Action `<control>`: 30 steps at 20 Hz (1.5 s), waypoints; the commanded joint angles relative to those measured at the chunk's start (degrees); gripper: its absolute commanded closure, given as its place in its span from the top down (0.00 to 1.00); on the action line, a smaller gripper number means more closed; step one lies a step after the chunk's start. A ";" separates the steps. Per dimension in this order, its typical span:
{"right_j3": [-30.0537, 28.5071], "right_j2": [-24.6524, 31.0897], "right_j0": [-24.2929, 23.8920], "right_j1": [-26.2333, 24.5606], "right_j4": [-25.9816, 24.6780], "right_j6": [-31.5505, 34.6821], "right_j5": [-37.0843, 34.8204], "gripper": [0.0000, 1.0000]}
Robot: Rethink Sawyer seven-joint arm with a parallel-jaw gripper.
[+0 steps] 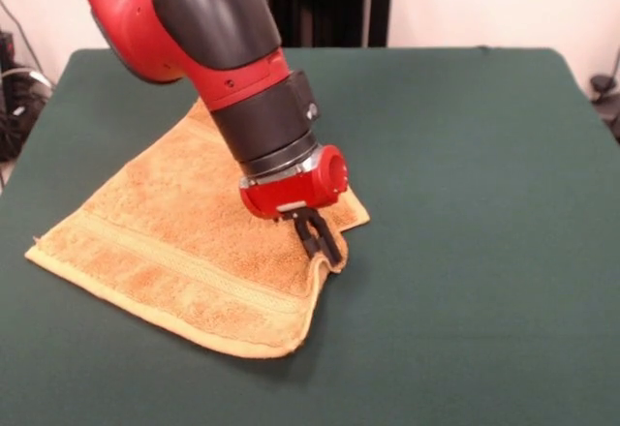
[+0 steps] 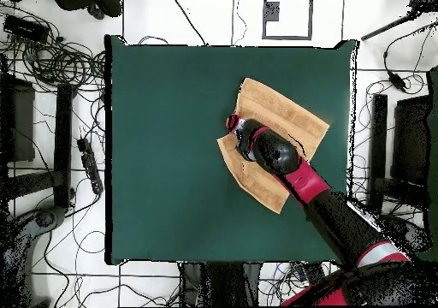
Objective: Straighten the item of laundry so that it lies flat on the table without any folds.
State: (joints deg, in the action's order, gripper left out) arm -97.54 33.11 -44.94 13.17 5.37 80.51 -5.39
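Orange-tan towel [image 1: 184, 242] edge apparently pinched in gripper [image 1: 320, 237], rumpled there; green table [image 1: 484, 252] open alongside.

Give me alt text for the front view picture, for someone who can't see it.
A red and black robot arm's gripper presses shut on the raised edge of an orange-tan terry towel, which lies rumpled on a dark green table. The towel's woven border band runs along its near side.
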 commanded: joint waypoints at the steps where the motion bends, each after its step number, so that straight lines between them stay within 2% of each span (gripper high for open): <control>1: 0.31 4.22 3.36 -4.87 2.80 13.44 1.21 0.00; 2: 0.63 4.20 3.52 -5.05 2.90 13.57 1.54 0.00; 3: 0.94 4.18 3.69 -5.22 3.00 13.71 1.87 1.00; 12: 0.37 5.67 1.69 -6.49 2.47 12.88 1.13 1.00; 17: 0.39 4.61 2.13 -4.40 5.14 13.21 -4.63 1.00; 21: -2.38 5.34 0.03 0.38 7.12 14.42 -8.57 1.00; 23: -5.10 4.82 -0.52 4.95 8.26 16.48 -8.91 1.00; 25: -3.71 -1.56 3.14 11.12 9.28 15.72 -17.70 1.00; 27: -1.79 -6.41 5.90 14.82 9.57 15.84 -24.75 1.00; 30: -1.05 -9.34 6.88 18.16 9.49 16.81 -29.97 1.00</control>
State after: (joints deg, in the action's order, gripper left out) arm -98.57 31.29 -42.96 21.11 9.95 80.51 -17.71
